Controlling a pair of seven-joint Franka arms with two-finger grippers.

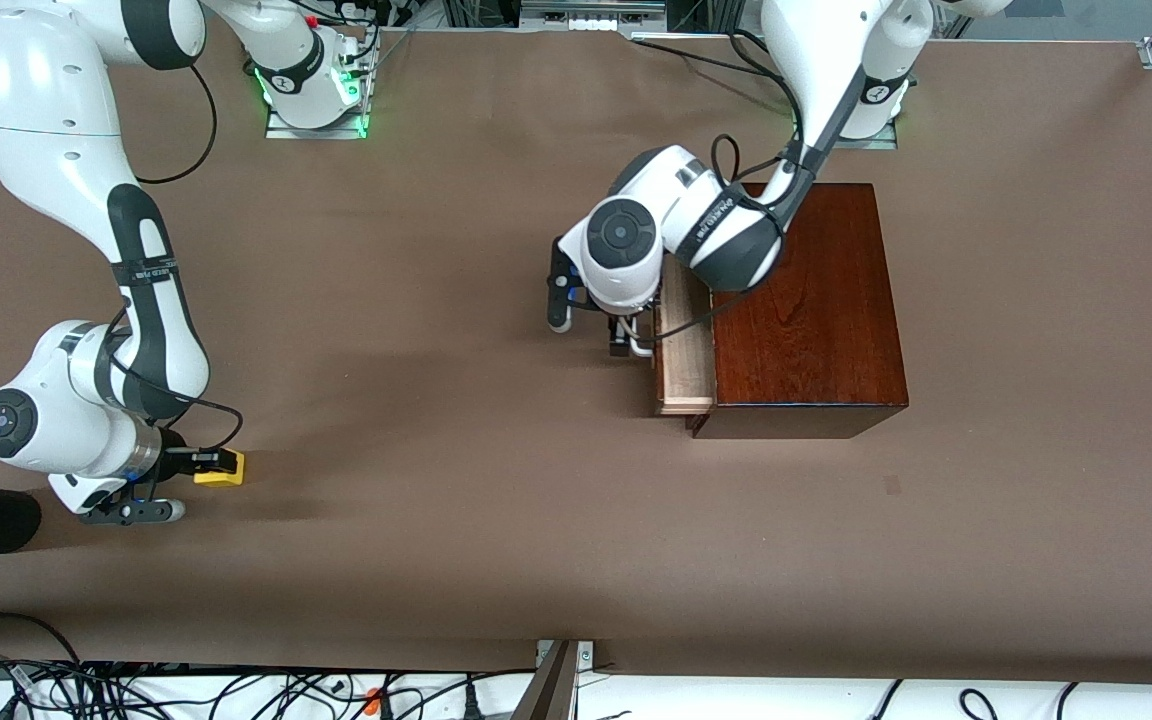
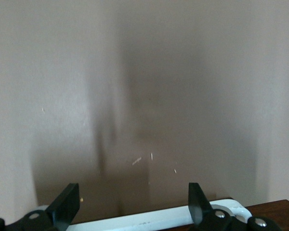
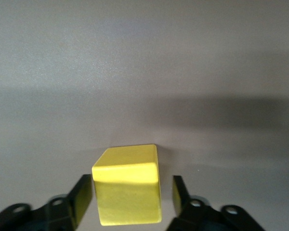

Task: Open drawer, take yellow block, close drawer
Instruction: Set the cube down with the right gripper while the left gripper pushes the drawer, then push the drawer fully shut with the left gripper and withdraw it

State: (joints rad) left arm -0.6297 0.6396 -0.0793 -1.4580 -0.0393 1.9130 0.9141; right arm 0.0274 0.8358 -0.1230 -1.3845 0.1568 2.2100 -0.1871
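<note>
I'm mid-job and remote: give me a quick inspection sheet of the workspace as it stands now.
Surface: brown table, bare apart from the job's things and a black cylinder.
Drawer: partly open out of the wooden box; the interior on show is pale wood.
Handle: white bar, between the left gripper's fingers.
Yellow block: out of the drawer, on the table at the right arm's end.
Clutter: a black cylinder at the table's edge, left in the front view.
Left gripper: at the drawer front, open, fingers apart around the handle.
Right gripper: low over the table, open, a gap showing each side of the block.
Cables: arm cables; a tangle along the table edge nearest the front camera.
Surroundings: metal framing at the edges.
</note>
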